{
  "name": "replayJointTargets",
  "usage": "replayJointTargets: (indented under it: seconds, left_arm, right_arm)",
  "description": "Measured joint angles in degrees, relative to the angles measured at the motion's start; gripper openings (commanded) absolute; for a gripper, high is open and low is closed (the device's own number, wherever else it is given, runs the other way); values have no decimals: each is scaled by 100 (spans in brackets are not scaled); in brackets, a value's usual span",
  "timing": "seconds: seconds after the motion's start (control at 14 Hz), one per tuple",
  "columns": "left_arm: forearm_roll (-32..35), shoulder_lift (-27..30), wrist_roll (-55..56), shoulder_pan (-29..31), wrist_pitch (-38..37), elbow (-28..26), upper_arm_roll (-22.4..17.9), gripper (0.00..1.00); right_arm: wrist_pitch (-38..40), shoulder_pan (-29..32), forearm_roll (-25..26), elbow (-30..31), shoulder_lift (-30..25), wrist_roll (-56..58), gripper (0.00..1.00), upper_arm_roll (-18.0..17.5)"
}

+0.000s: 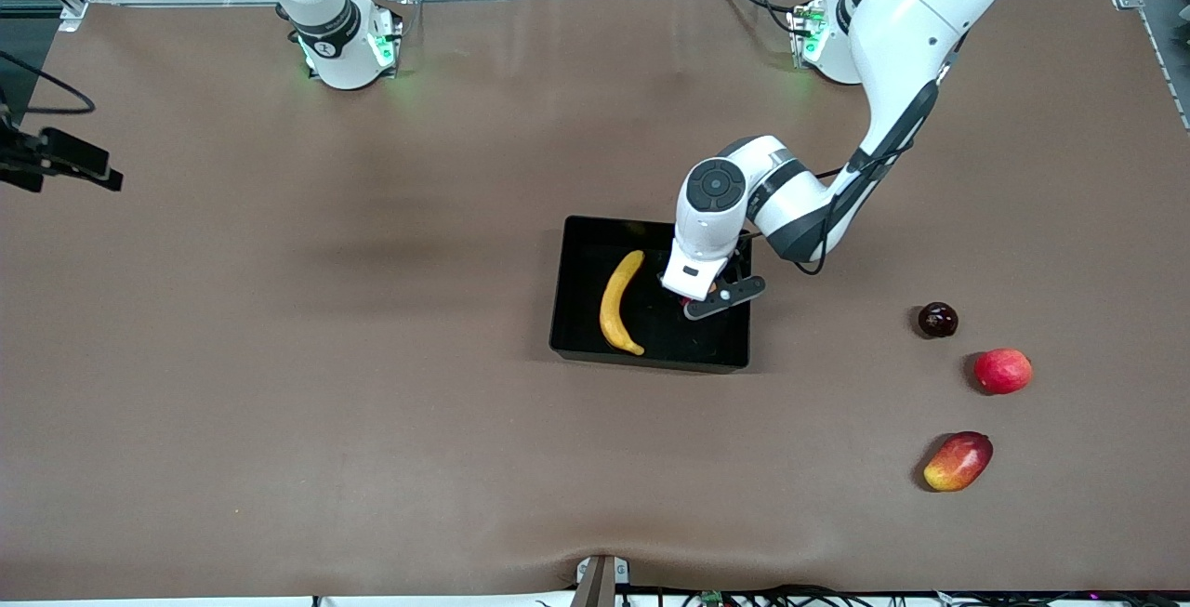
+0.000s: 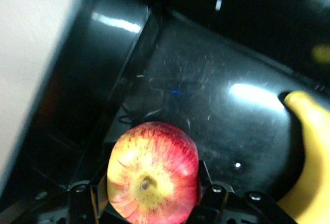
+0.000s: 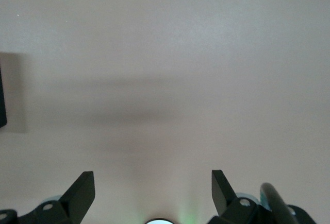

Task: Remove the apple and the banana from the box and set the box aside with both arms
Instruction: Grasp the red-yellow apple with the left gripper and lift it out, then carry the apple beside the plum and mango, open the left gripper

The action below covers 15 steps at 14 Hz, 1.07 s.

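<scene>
Over glossy black tray, left claw clamped on speckled red-yellow apple, curved banana beside, right claw spread wide, empty, above bare brown desk.

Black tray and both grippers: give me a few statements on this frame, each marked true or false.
1. The banana lies inside the black tray. True.
2. The left gripper is shut on the apple over the tray. True.
3. The right gripper holds the mango. False: it is open and holds nothing; the mango lies on the table.
4. The tray holds three fruits. False: only the banana lies in it, with the apple held above.
5. The dark round fruit is in the tray. False: it is on the table.
</scene>
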<state>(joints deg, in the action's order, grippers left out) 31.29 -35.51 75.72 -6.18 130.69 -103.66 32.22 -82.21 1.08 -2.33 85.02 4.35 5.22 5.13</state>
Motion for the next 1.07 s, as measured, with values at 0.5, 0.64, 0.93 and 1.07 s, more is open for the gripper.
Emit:
replayJointTargets:
  seconds: [0.5,0.64,0.93,1.07]
  left_arm:
    - [-374,808,-1444,102,-2210,1529,166,0]
    - [-494,838,-2233,561,-2353,1730,157,0]
    - [-549,735,-3953,1703,-2341,1742,121,0]
    - [-548,591,-4443,2093,-2292,1736,113,0]
  right_arm:
    - [6,-21,-1,4,161,10,100,-9]
    - [6,-62,-61,12,164,10,100,-15]
    - [8,-173,-265,28,176,-12,100,-30]
    - [7,-170,-425,90,178,-78,100,-18]
